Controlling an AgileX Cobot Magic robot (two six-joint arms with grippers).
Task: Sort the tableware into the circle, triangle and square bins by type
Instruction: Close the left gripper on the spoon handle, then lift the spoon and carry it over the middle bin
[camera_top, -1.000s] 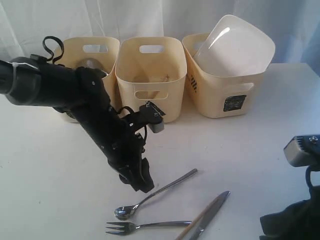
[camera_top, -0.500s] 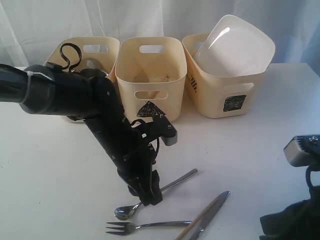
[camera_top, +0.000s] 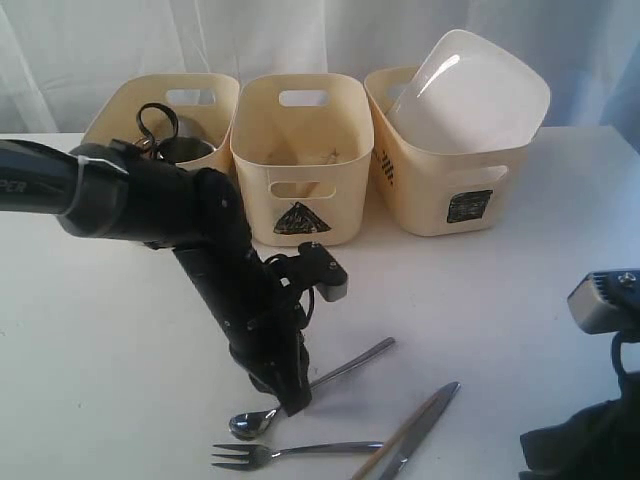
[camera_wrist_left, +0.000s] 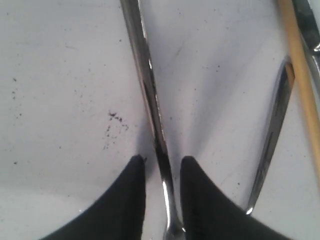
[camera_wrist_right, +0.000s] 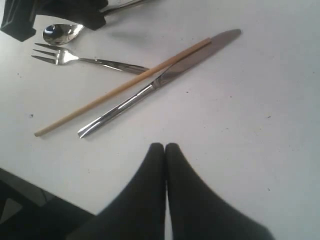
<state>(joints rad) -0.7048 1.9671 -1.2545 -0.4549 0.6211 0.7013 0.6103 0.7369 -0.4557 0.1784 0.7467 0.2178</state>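
Left gripper (camera_wrist_left: 162, 167) is down at the white table (camera_top: 500, 300) w/ black jaws slightly spread, straddling the handle of the slim steel spoon (camera_top: 350, 362) near its bowl end, a thin gap each side, not pinching yet. Spoon lies flat in front of the cream plastic triangle-marked bin (camera_top: 300, 130), just beside the steel fork (camera_top: 290, 452), w/ the steel knife (camera_top: 425, 420) & a wooden chopstick (camera_wrist_right: 125, 87) lying against each other nearby. Right gripper (camera_wrist_right: 165, 147) hangs over bare table near the knife, fingers pressed together, holding nothing.
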